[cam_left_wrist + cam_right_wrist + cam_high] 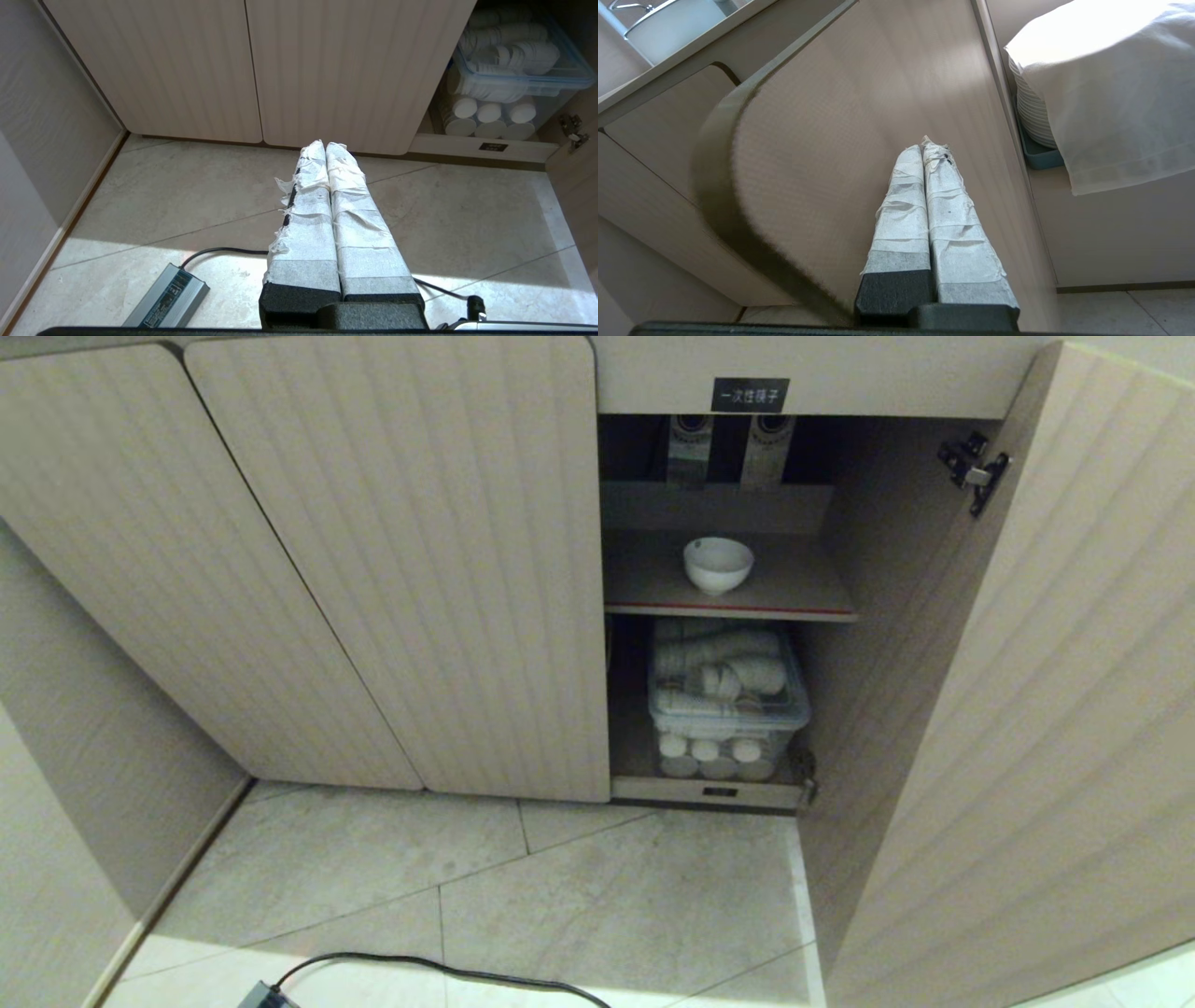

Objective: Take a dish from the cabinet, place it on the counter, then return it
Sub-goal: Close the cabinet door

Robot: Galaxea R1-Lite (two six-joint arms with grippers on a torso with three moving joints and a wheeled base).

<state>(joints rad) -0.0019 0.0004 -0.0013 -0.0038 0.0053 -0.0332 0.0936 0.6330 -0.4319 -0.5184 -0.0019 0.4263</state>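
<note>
I am looking at the dish [717, 564], a small deep white bowl sitting upright on the red-edged shelf [738, 611] right of the frame's centre, inside the open cabinet [392, 569]. It is looking stiff, glossy, breakable, so I am planning a rim pinch. Both the left pincer [325, 145] and right pincer [923, 145] are closed, empty.

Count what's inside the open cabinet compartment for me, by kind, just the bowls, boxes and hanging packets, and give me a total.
White bowl on the upper shelf: 1
Clear plastic box of white cups on the lower level: 1
Patterned packets hanging at the top: 2
Total: 4
</note>
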